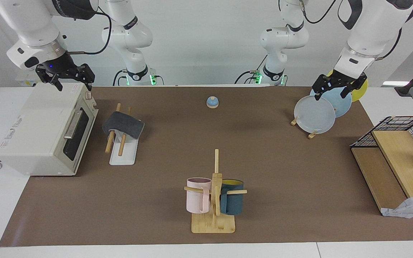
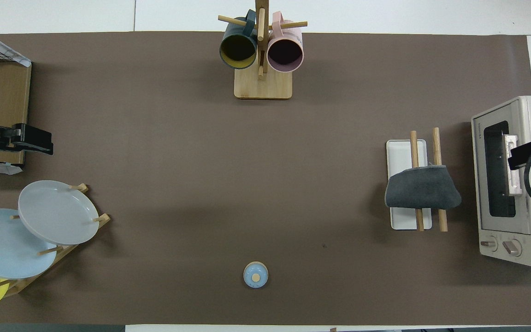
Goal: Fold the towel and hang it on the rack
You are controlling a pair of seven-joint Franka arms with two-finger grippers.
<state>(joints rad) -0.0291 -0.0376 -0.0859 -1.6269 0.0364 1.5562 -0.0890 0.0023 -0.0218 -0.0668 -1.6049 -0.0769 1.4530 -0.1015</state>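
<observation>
Towel: the towel [image 1: 123, 124] [image 2: 422, 188] lay draped over both rods of the rack, dark grey face outward, folded — it hung down on each side of the rods and covered their part nearer the robots.
Rack: the rack [image 1: 122, 154] [image 2: 405, 150] stood on the bench toward the right arm's end, its two light wooden rods slanting above a white rectangular base, just beside the toaster oven's front.
Right hand: the right hand [image 1: 71, 76] [image 2: 530, 154] hung in the air over the toaster oven, touching nothing; its fingers stood apart and held nothing.
Left hand: the left hand [image 1: 335, 87] [image 2: 28, 141] hovered beside the plates at the left arm's end, fingers apart — nothing between them.
Toaster oven: the toaster oven [image 1: 45, 130] [image 2: 514, 180] sat at the right arm's end of the bench, door shut.
Plates: three plates [image 1: 314, 114] [image 2: 57, 218] stood in a wooden stand, grey, light blue and yellow.
Mug tree: the mug tree [image 1: 215, 193] [image 2: 262, 55] stood farther from the robots than the rack, a pink mug [image 1: 198, 195] [image 2: 286, 50] and a dark blue mug [image 1: 232, 202] [image 2: 238, 46] on its pegs.
Bell: a small blue bell [image 1: 212, 102] [image 2: 255, 275] sat mid-bench, near the robots.
Bench: the bench [image 1: 285, 172] [image 2: 178, 161] carried a brown mat.
</observation>
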